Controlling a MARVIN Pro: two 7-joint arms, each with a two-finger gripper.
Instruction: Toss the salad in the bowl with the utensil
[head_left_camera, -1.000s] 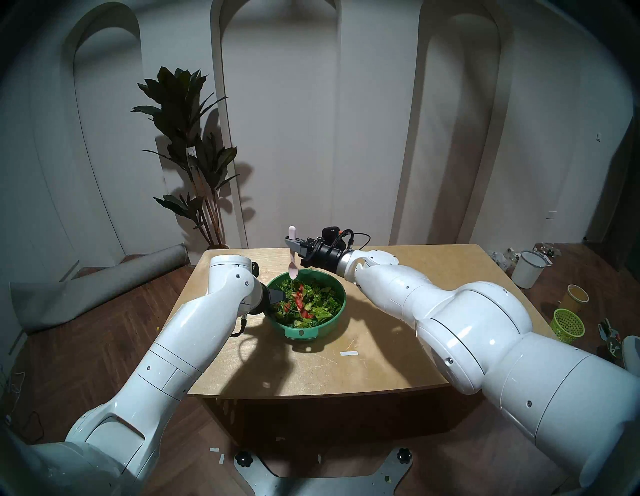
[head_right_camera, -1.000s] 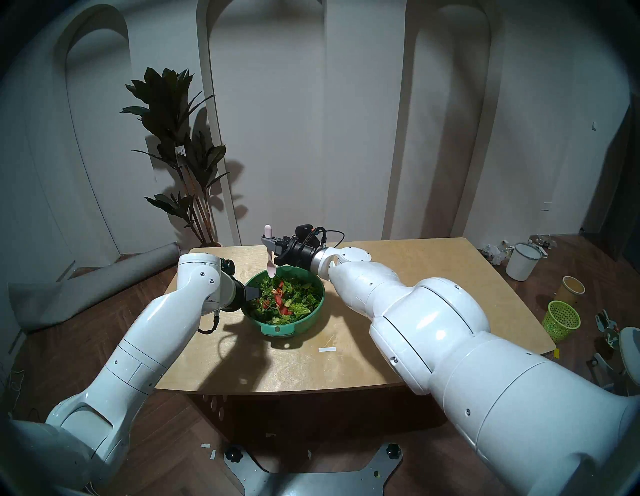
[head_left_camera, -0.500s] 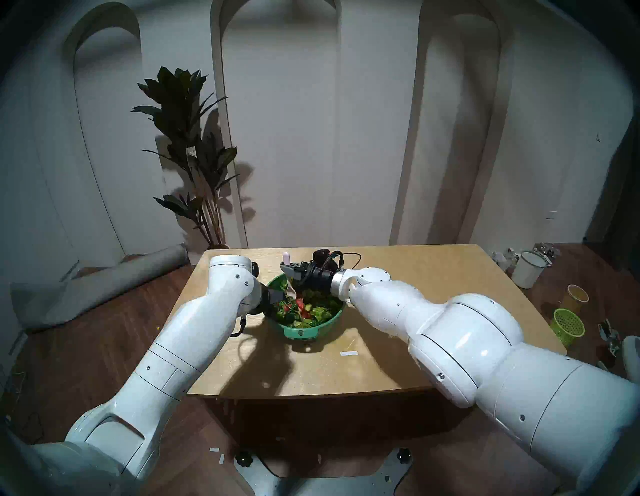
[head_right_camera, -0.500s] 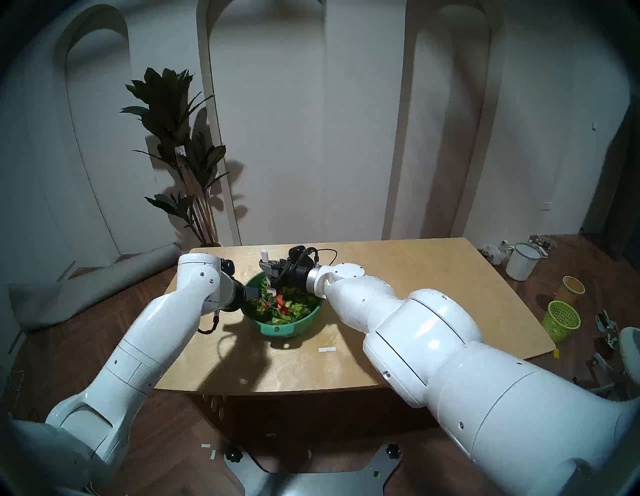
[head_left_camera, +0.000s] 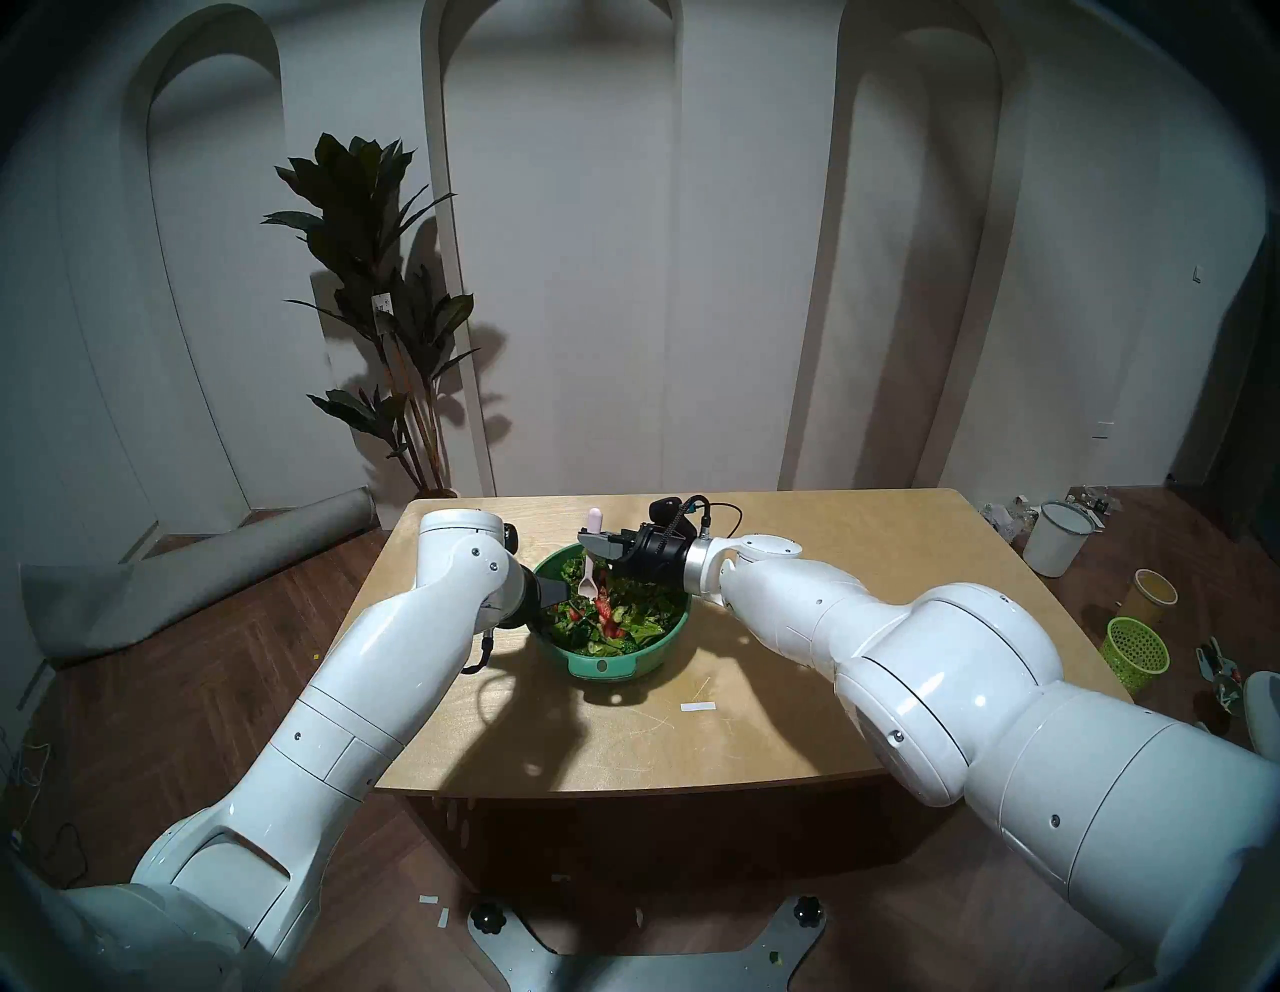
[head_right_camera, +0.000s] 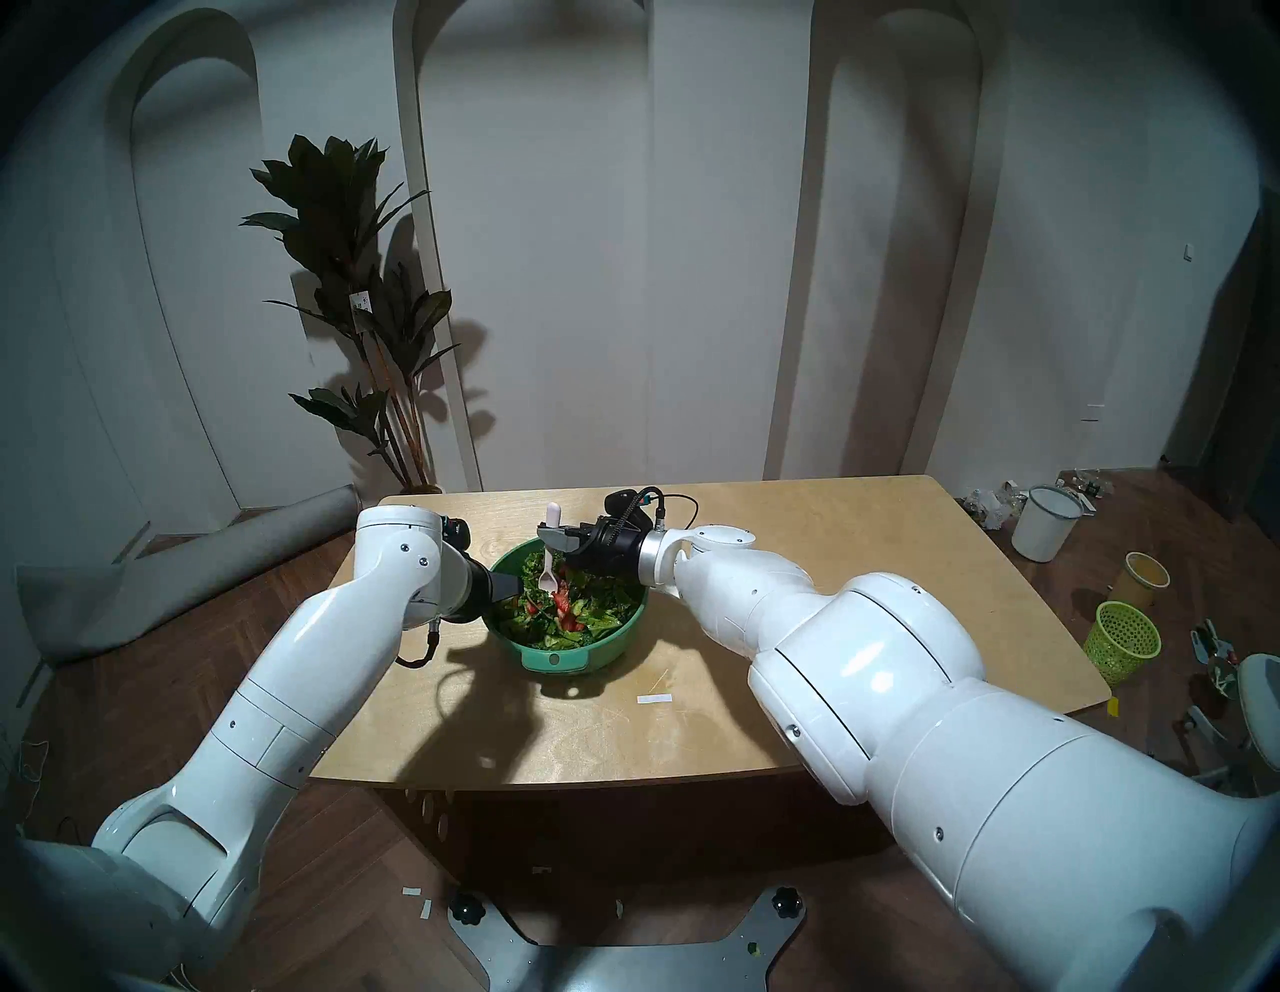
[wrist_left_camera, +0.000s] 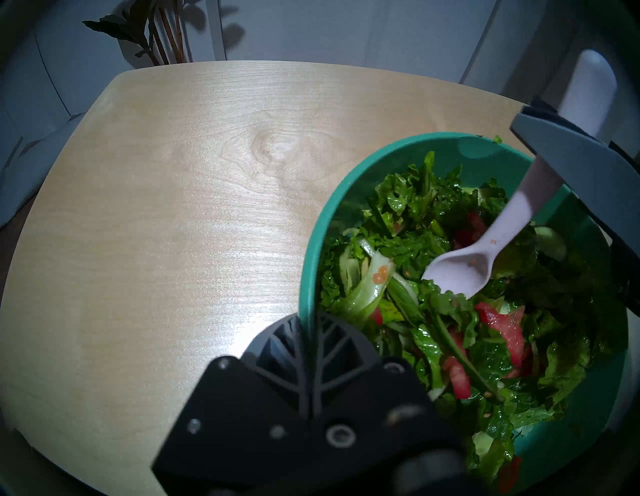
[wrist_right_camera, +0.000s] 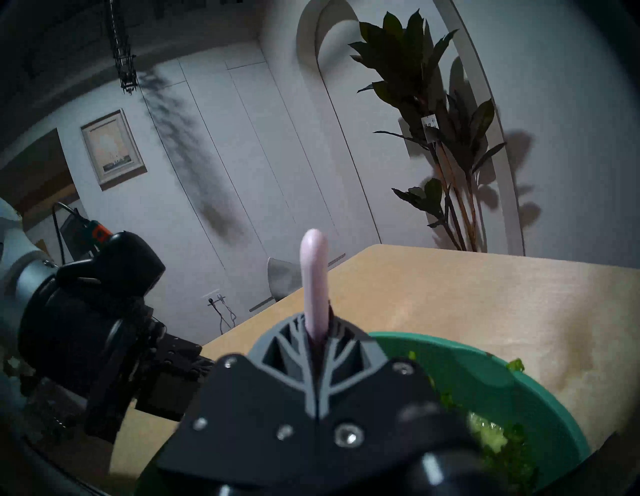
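The teal bowl (head_left_camera: 665, 648) stands mid-table, its light tab handle toward me, full of salad (head_left_camera: 627, 616) of lettuce, cucumber and red pieces. My left gripper (head_left_camera: 554, 592) is shut on the bowl's left rim (wrist_left_camera: 311, 249), one finger inside and one outside. Over the far side of the bowl, my right gripper (head_left_camera: 590, 539) is shut on the pink spoon (head_left_camera: 588, 575) at mid-handle. The spoon hangs nearly upright. Its scoop (wrist_left_camera: 460, 272) dips among the leaves, tip down. In the right wrist view the handle end (wrist_right_camera: 313, 273) sticks up between the fingers.
A white tape strip (head_left_camera: 697, 706) lies on the wooden table (head_left_camera: 866, 554) right of the bowl. On the floor to the right stand a lime mesh basket (head_left_camera: 1136, 651), a yellow cup (head_left_camera: 1153, 592) and a white bucket (head_left_camera: 1056, 537). A plant (head_left_camera: 388, 312) and a rolled mat (head_left_camera: 208, 575) are at the left.
The right gripper came down with the spoon from above the bowl's far rim into the salad, then shifted slightly right. The left gripper and the bowl stayed put.
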